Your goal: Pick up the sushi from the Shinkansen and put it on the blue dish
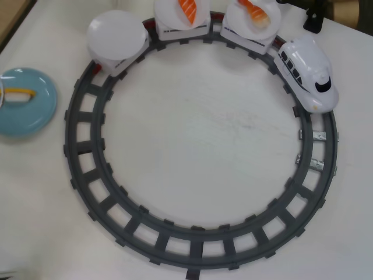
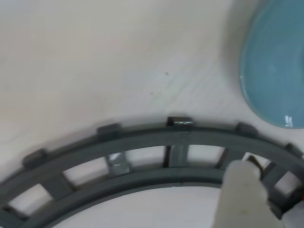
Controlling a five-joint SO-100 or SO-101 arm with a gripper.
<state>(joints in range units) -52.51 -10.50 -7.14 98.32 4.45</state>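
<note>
Wrist view, nearest: a pale blurred finger [image 2: 243, 190] low right, over the dark grey plastic track [image 2: 142, 137]; I can't tell if the jaws are spread or pressed together.
Sushi: the small yellow-orange egg piece [image 1: 18, 93] lies on the round light-blue dish [image 1: 32, 116], far left overhead, partly cut off.
Train: the white Shinkansen [image 1: 308, 73] sits far right; its rearmost white plate [image 1: 116, 34] is bare.
Progress: I judge placement done; only retreat remains.

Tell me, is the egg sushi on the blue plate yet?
It looks nearly finished. The yellow egg sushi lies on the blue dish, and the white plate on the train's last car is empty. Nothing is visibly being carried. Nothing looks left to move.
</note>
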